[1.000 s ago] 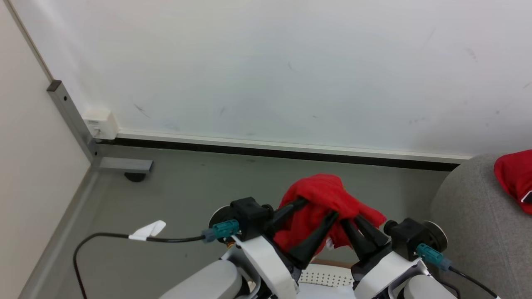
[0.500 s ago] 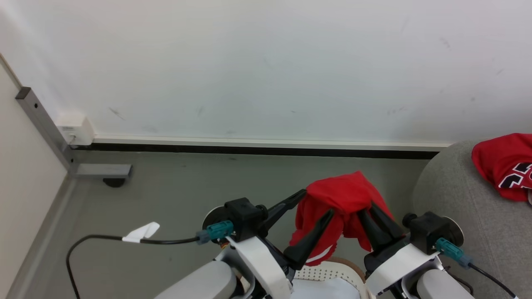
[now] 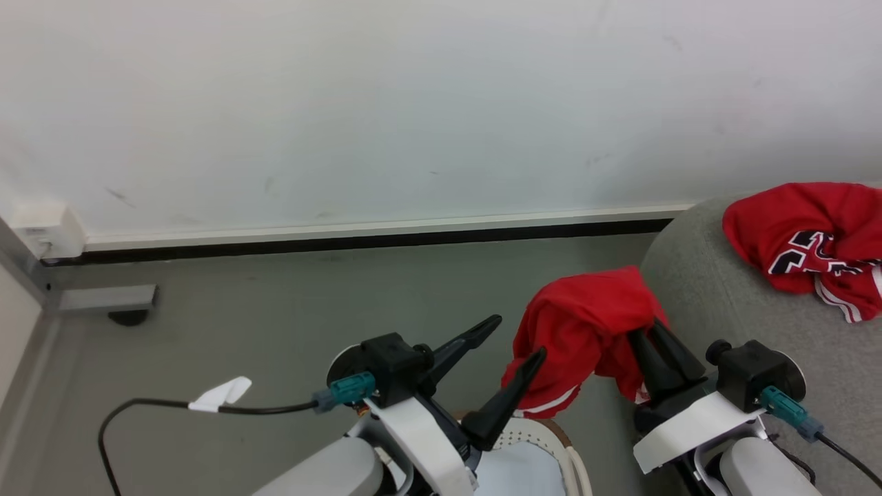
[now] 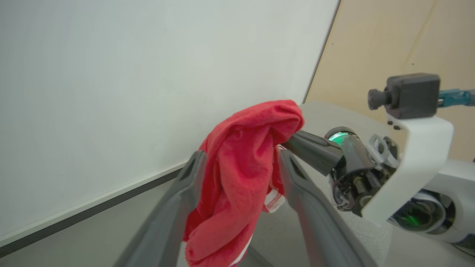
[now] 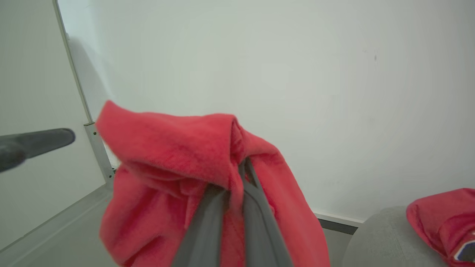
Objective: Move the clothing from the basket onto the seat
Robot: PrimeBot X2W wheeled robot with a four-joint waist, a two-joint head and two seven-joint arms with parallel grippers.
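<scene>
Red garment [image 3: 586, 324]: bunched and hanging in the air above the floor [image 3: 275, 310], draped over the tips of the right gripper [image 3: 651, 332], whose fingers are pinched together on a fold of the cloth; white-striped hem dangling at its low end. It sits at the left edge of the sofa [image 3: 716, 310]; contact cannot be told. Left gripper [image 3: 518, 337]: fingers spread wide, holding nothing, just left of the garment; whether its near fingertip touches the cloth cannot be told. Basket [image 3: 534, 434]: near, low between the arms, below the hem. Second garment [image 3: 806, 234]: red, dark numerals, crumpled on the sofa, far right
</scene>
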